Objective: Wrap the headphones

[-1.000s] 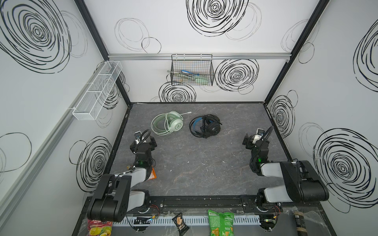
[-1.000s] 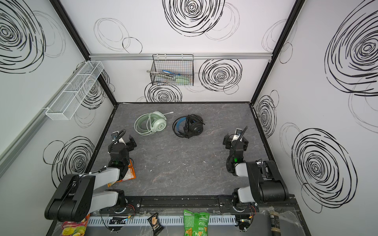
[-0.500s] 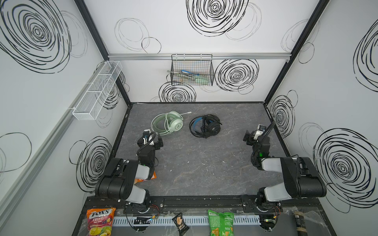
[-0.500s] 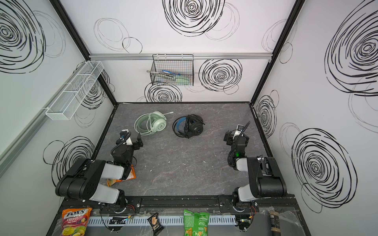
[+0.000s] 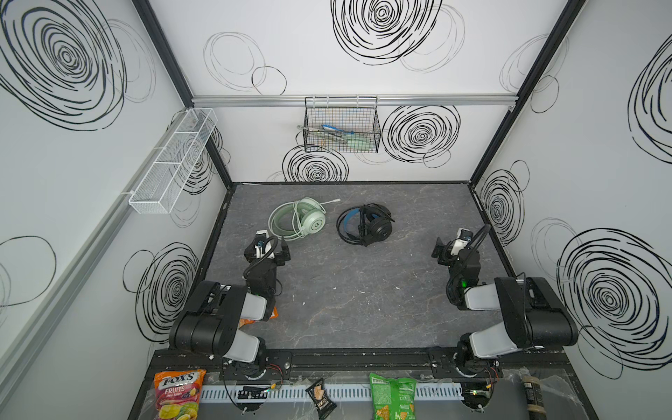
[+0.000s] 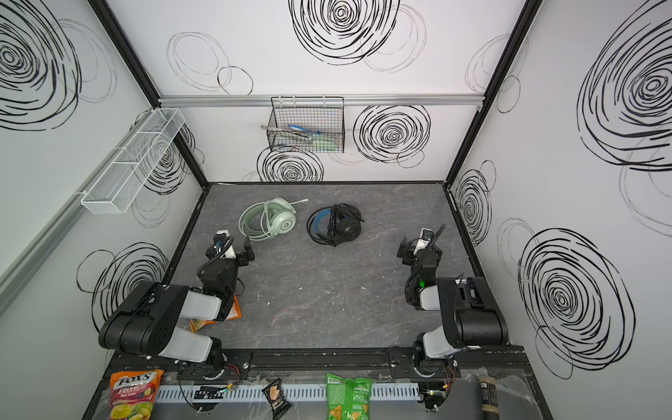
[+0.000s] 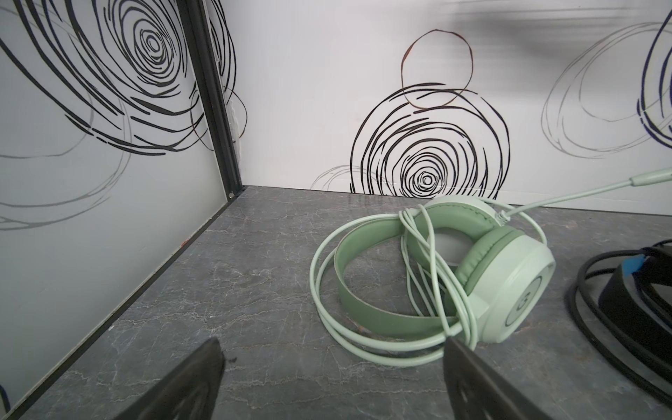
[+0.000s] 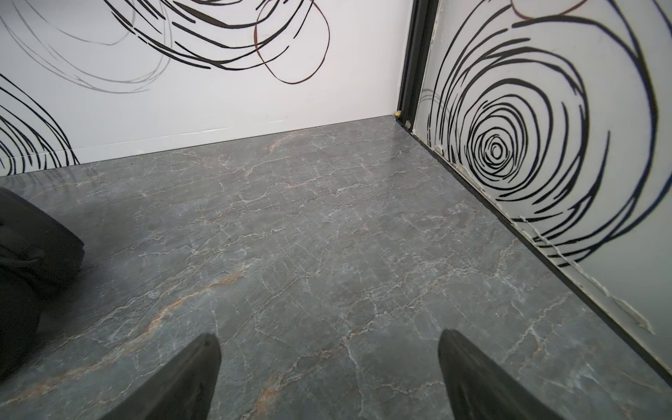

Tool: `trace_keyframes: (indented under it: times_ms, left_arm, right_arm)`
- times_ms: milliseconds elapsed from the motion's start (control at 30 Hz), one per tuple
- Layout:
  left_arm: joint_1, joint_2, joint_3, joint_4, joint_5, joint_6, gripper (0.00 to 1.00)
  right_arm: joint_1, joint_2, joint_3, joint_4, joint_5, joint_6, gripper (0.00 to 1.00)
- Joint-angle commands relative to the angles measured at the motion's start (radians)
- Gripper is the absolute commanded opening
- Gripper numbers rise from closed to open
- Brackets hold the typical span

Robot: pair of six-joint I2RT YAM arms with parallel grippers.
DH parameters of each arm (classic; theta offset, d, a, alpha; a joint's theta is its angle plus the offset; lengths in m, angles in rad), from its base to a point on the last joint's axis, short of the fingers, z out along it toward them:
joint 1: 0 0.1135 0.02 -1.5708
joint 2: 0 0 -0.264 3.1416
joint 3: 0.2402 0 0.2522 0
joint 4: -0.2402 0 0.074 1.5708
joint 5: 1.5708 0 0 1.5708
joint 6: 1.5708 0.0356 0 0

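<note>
Green headphones (image 5: 302, 222) lie flat toward the back of the bench (image 5: 363, 298), their pale cord (image 7: 327, 291) looped around the band and across the ear cups, with the microphone boom sticking out to the right. Black headphones (image 5: 367, 225) lie just beside them, nearer the middle, cord likewise coiled on them. Both sets already look wound, so the scene would fit a finished wrap or loosely bundled sets awaiting tidying.

Nearest the green set is the left hand (image 5: 269, 251), open and holding nothing; the set lies just ahead of it and slightly toward the middle. Well apart, the right hand (image 8: 327, 378) is also open and empty, facing bare bench near the right wall, with the black set off to its inner side.
</note>
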Motion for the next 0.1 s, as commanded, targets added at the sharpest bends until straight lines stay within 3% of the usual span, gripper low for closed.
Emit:
trace_keyframes:
  times_ms: [0,67]
  left_arm:
    - [-0.005,0.007,-0.003,0.095,-0.009,0.017,0.96]
    - [-0.004,0.007,-0.006,0.1,-0.008,0.018,0.96]
  right_arm:
    - [-0.004,-0.02,0.011,0.032,-0.006,0.014,0.98]
    - [-0.003,-0.02,0.01,0.033,-0.007,0.014,0.97]
